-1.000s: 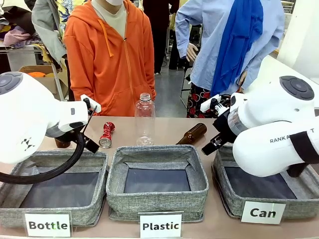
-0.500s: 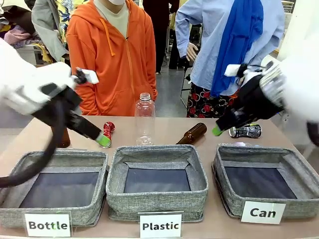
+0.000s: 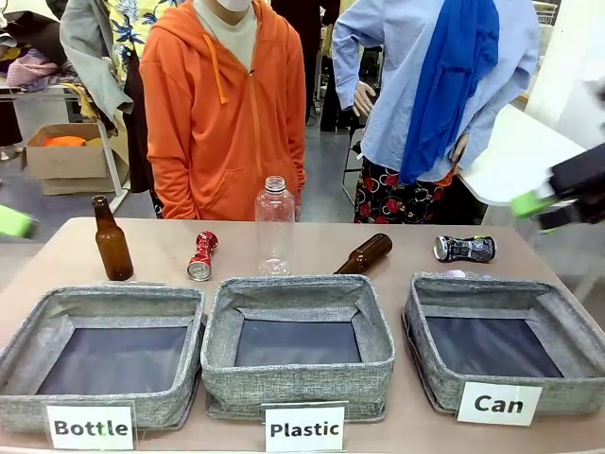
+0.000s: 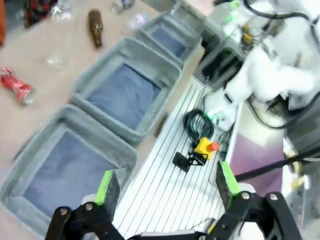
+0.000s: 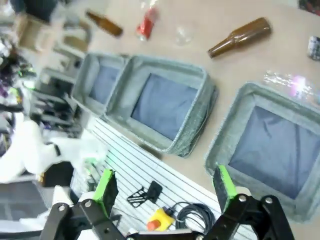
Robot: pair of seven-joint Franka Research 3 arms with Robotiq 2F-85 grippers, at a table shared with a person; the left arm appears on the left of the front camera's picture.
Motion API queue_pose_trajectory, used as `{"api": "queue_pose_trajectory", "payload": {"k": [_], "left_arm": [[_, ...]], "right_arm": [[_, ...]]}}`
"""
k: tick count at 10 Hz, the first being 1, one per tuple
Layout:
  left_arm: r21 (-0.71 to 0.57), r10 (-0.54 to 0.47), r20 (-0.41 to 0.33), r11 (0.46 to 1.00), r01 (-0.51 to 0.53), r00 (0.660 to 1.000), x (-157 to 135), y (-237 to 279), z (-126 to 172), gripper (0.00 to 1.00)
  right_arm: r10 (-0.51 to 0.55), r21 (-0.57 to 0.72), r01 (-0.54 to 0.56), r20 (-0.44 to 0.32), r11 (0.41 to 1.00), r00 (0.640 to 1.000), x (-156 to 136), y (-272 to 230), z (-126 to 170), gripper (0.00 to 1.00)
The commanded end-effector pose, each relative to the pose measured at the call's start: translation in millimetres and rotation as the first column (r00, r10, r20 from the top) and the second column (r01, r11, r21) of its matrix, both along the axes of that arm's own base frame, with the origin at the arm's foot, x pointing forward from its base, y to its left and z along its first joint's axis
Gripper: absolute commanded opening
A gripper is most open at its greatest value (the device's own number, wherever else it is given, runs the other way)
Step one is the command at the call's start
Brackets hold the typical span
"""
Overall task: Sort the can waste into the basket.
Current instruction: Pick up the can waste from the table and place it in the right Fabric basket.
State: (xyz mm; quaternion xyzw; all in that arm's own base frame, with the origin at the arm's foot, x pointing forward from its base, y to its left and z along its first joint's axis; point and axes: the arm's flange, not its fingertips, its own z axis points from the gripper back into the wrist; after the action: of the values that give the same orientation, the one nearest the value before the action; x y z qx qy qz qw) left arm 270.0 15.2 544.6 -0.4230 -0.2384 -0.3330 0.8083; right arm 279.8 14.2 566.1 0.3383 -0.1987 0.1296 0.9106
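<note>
The red can lies on the table behind the gap between the left and middle bins, and shows as the red can and the red can in the wrist views. The dark can lies on its side just behind the basket labelled "Can". My left gripper is at the far left edge, with just a blurred green pad showing. My right gripper is blurred at the right edge, above the table. In the wrist views the left gripper and right gripper stand open and hold nothing, high over the robot's side of the table.
A brown bottle stands at the back left. A clear plastic bottle stands in the middle, with another brown bottle lying beside it. Bins labelled "Bottle" and "Plastic" sit left of the basket. A person in an orange hoodie stands behind the table.
Both arms have swung outward from over the table to the picture's edges. The standing brown bottle and the dark can have come into full view. Nothing on the table moved.
</note>
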Motion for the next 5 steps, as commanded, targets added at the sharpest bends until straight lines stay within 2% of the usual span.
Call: {"api": "queue_pose_trajectory", "payload": {"k": [1,3,5], "left_arm": [[-0.189,0.162,-0.024,0.968,-0.163,0.987,-20,48,-33,1.0],[-0.316,0.306,-0.067,0.896,-0.311,0.95,-39,92,-55,1.0],[-0.392,0.419,-0.143,0.808,-0.44,0.897,-48,114,-78,1.0]], "right_arm": [[-0.134,0.139,0.134,-0.01,0.981,0.991,-19,-64,-30,1.0],[-0.249,0.268,0.255,-0.059,0.929,0.967,-30,-119,-51,1.0],[-0.337,0.372,0.369,-0.149,0.852,0.93,-33,-166,-78,1.0]]}}
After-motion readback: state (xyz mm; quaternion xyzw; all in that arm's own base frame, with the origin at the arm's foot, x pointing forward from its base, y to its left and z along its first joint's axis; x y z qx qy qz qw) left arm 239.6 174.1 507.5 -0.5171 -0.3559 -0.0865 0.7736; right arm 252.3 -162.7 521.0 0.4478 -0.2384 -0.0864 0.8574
